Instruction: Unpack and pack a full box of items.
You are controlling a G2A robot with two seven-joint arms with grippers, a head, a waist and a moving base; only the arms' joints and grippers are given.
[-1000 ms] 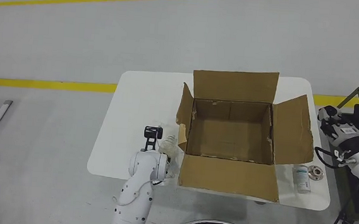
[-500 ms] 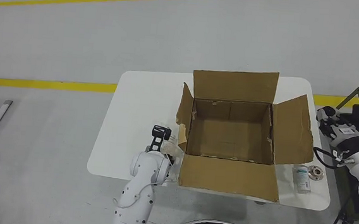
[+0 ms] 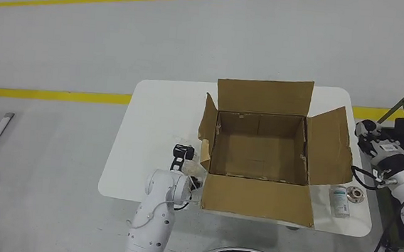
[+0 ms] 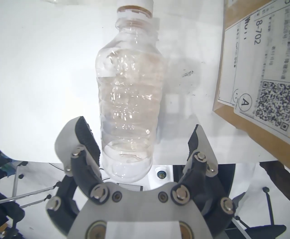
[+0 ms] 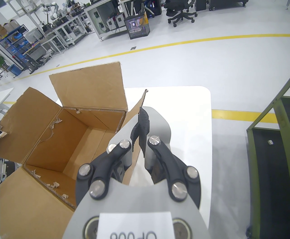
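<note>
A clear plastic bottle [image 4: 129,95] with a white cap lies on the white table [image 4: 45,68], its base between the fingers of my left gripper [image 4: 141,144]. That gripper is open, with one pad [image 4: 87,138] close against the bottle and the other well apart from it. The brown cardboard box [image 3: 265,97] stands open in the middle of the table, and its inside looks bare. Its labelled wall [image 4: 256,68] is just beside the bottle. My right gripper [image 5: 141,129] is shut on nothing, hovering over the table's right edge beside the box's side flap [image 5: 140,106].
A small white bottle [image 3: 339,201] and a small round ring-shaped object [image 3: 356,193] lie on the table [image 3: 152,122] right of the box. A green metal frame [image 5: 267,126] stands just past the table's right edge. The table's left part is bare.
My left arm's wrist has shifted right, closer to the box's left flap, staying by the bottle. The right arm has barely moved.
</note>
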